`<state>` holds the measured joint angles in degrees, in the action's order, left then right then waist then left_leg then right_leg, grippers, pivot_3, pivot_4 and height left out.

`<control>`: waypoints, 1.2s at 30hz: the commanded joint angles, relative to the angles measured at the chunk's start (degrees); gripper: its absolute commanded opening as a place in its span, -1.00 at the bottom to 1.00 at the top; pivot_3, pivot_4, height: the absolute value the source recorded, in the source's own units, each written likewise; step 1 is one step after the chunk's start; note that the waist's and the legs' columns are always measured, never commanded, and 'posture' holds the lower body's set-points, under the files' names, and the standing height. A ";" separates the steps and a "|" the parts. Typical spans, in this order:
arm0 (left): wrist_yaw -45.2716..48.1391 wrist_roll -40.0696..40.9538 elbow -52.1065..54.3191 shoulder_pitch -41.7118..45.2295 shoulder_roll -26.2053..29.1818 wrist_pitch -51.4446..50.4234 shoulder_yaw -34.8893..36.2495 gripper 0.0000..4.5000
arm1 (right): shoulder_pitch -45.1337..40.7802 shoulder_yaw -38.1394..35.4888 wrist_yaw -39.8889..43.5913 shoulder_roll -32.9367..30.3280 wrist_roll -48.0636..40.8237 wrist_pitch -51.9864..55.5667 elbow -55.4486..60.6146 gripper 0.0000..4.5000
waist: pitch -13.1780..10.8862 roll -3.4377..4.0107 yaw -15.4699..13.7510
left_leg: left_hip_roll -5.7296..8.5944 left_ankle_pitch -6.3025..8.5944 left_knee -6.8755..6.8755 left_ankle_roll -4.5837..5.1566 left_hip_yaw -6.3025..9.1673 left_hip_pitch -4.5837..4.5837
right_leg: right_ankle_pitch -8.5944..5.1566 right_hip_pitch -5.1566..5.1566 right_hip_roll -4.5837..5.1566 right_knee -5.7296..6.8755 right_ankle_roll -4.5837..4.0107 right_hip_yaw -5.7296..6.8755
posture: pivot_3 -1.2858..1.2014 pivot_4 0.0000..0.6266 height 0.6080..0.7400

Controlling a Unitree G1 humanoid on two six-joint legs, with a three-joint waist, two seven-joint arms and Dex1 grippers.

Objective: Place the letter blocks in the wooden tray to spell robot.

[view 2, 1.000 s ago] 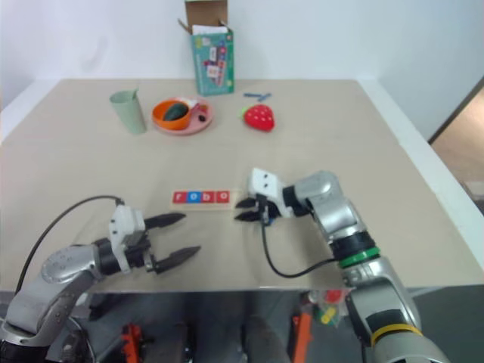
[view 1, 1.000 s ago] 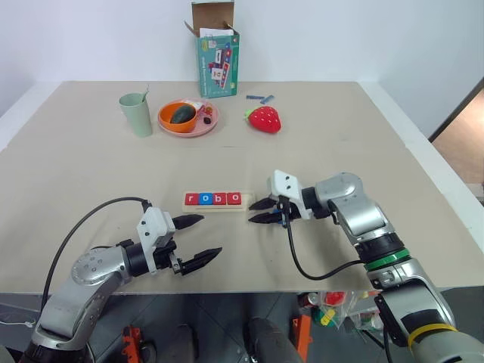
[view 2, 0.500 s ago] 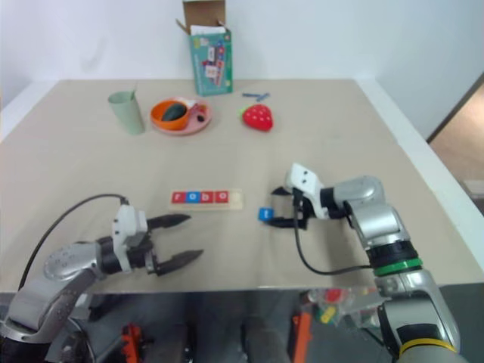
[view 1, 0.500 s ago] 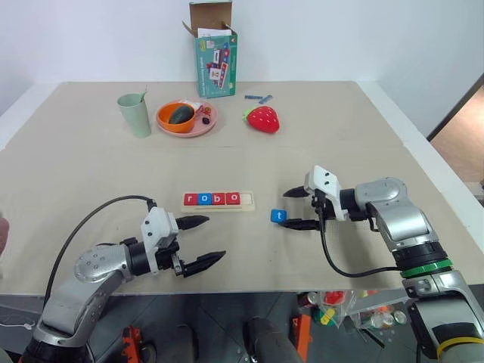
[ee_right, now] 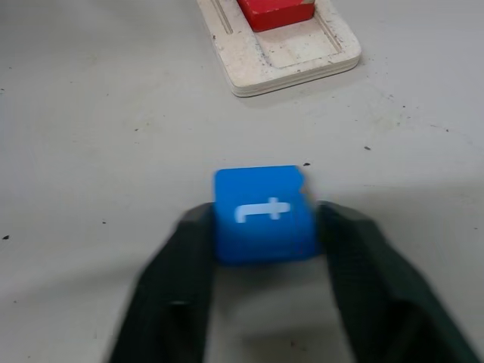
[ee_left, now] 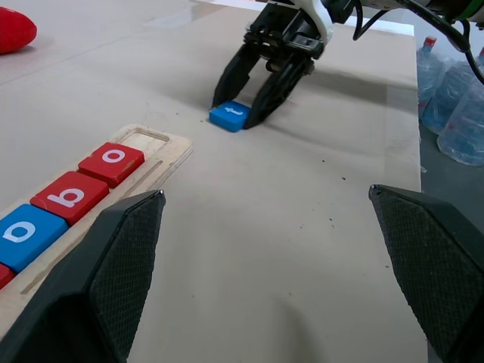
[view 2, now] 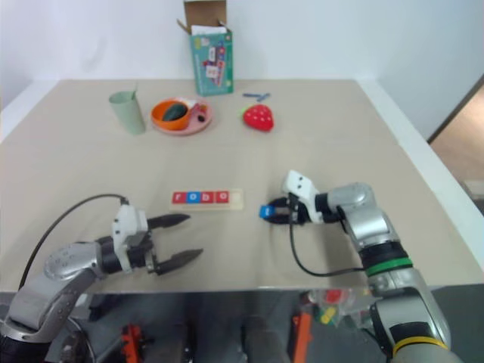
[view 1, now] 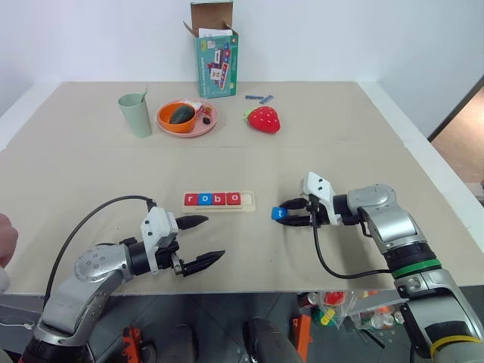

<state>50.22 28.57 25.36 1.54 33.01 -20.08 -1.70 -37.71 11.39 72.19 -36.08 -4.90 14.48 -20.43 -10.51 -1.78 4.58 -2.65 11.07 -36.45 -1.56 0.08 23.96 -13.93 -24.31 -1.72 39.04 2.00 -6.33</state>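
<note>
The wooden tray (view 1: 249,204) lies mid-table with the letter blocks r, o, b, o (view 1: 212,199) in its slot; its right end (ee_left: 144,138) is bare. A blue t block (view 1: 279,214) rests on the table just right of the tray. My right gripper (view 1: 286,213) comes at it from the right, and its two fingers press against the block's sides (ee_right: 263,213), shut on it. My left gripper (view 1: 212,238) hovers open near the front edge, below and left of the tray, holding nothing.
At the back stand a green cup (view 1: 134,113), a pink plate (view 1: 210,119) with an orange bowl, a toy strawberry (view 1: 263,119), a teal box (view 1: 217,57) and blue-grey sticks (view 1: 259,97). A person's hand (view 1: 6,236) shows at the left edge.
The right gripper moved right from the tray's end, opened with the t block lying on the table, and has now closed its fingers on that block. The left arm stayed put.
</note>
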 commanded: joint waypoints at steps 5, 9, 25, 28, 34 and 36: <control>-3.57 -2.37 -0.46 0.66 -1.43 3.03 1.77 1.00 | -3.20 -1.31 -0.96 1.46 -1.88 2.40 1.77 -0.45 | 0.00 0.00 0.03 | -0.01 0.00 0.00 0.00 0.00 -0.01 | 0.01 0.00 -0.01 0.00 0.00 0.00 | 0.03 -0.52 1.00; -5.34 -3.35 -1.37 1.00 -2.67 3.92 1.72 1.00 | -9.53 -0.30 -0.32 5.07 -2.15 3.65 -1.53 -0.45 | -0.02 0.03 0.33 | -0.04 0.00 0.00 0.00 -0.03 -0.05 | 0.12 -0.03 -0.06 0.01 -0.04 -0.03 | 0.03 -0.52 1.00; -6.37 -4.10 -0.62 -0.86 -2.95 4.36 2.14 1.00 | -19.59 6.03 3.58 11.65 4.16 -6.37 -19.50 -0.45 | 0.00 0.00 -0.11 | 0.01 0.01 0.01 -0.01 0.03 0.13 | 0.01 -0.09 0.04 -0.02 0.04 0.03 | 0.03 -0.52 1.00; -6.47 -4.11 -0.45 -1.16 -2.98 4.34 2.11 1.00 | -20.23 5.77 3.71 11.53 4.47 -7.18 -21.09 -0.45 | 0.00 0.00 -0.10 | 0.00 0.01 0.01 0.00 0.06 0.12 | 0.03 -0.07 0.03 -0.01 0.01 0.06 | 0.03 -0.52 1.00; -6.43 -4.23 -0.35 -1.40 -2.98 4.37 1.77 1.00 | -20.74 5.56 3.56 11.59 4.96 -8.36 -22.85 -0.45 | 0.00 0.00 -0.11 | 0.00 0.01 0.00 0.00 0.05 0.12 | 0.03 -0.08 0.02 -0.01 0.01 0.05 | 0.03 -0.52 1.00; -6.28 -4.31 -0.50 -1.35 -2.93 4.47 1.67 1.00 | -20.86 5.52 3.43 11.69 5.10 -8.68 -23.43 -0.45 | 0.00 0.00 -0.10 | 0.00 0.01 0.01 0.00 0.05 0.12 | 0.03 -0.08 0.02 -0.01 0.00 0.06 | 0.03 -0.52 1.00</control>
<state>43.91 24.11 22.99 0.30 29.95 -16.59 -0.53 -56.77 18.03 75.60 -24.44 0.18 6.76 -44.08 -10.51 -1.78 4.48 -2.65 11.08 -36.44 -1.56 0.14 24.08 -13.90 -24.39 -1.70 39.03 2.01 -6.27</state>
